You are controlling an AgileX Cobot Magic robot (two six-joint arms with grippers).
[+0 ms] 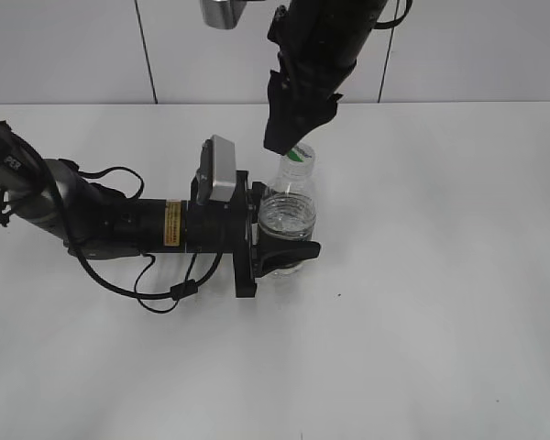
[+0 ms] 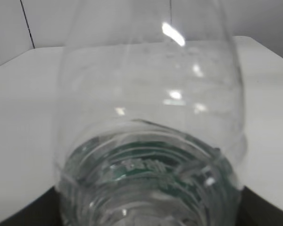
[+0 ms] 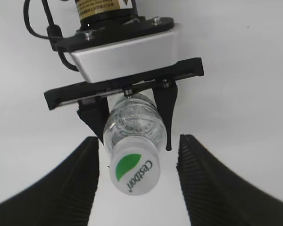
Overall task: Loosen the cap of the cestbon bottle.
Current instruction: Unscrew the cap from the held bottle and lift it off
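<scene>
Cestbon bottle (image 1: 288, 220) upright on table (image 1: 440, 275), body clamped between left gripper (image 3: 132, 129) fingers. Right gripper (image 3: 137, 183) hangs over cap (image 3: 135, 173), fingers spread wide either side, not touching. Next: centre on cap, drop level, close squarely, then twist; left must hold firm so bottle doesn't spin.

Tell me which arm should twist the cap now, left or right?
Right. The right gripper hangs open directly over the cap, fingers on either side, not yet touching. The left gripper is shut on the cestbon bottle, holding its body upright on the table, so it should probably keep bracing.
</scene>
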